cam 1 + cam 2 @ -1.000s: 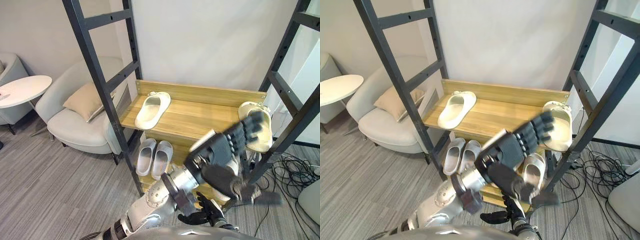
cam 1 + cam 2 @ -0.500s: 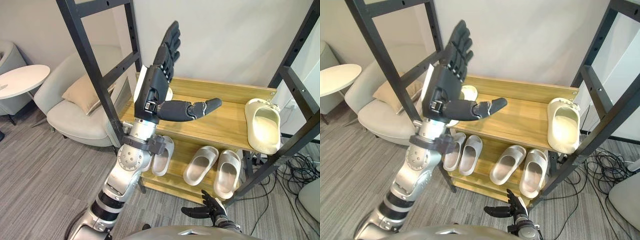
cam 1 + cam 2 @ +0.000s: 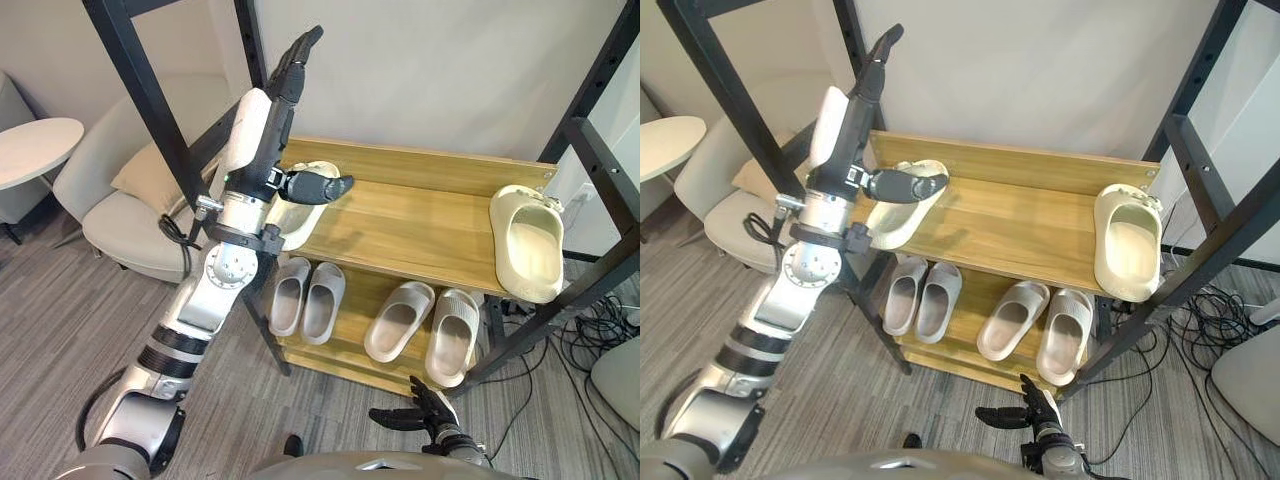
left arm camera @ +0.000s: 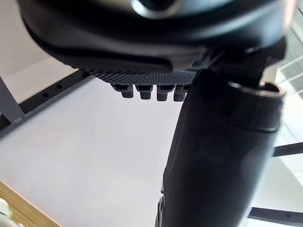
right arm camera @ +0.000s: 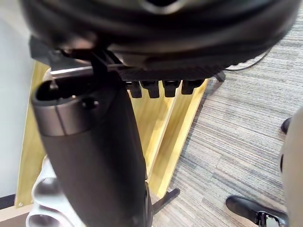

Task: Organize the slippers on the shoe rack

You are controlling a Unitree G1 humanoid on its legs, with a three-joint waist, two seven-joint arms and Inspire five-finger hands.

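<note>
White wall behind wooden shoe rack. Left hand, nearer, wide and empty; one slipper just under its thumb, long axis slanting toward wall; other slipper well to its right.

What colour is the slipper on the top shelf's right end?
The slipper is cream; left eye view.

Your two head views look steeply down on the rack from its near side. Both share its shelves, the armchair at left and the far wall. Your left wrist view looks very close past the left hand at that wall. Your right wrist view looks past the right hand at the rack's low wood and the floor.
</note>
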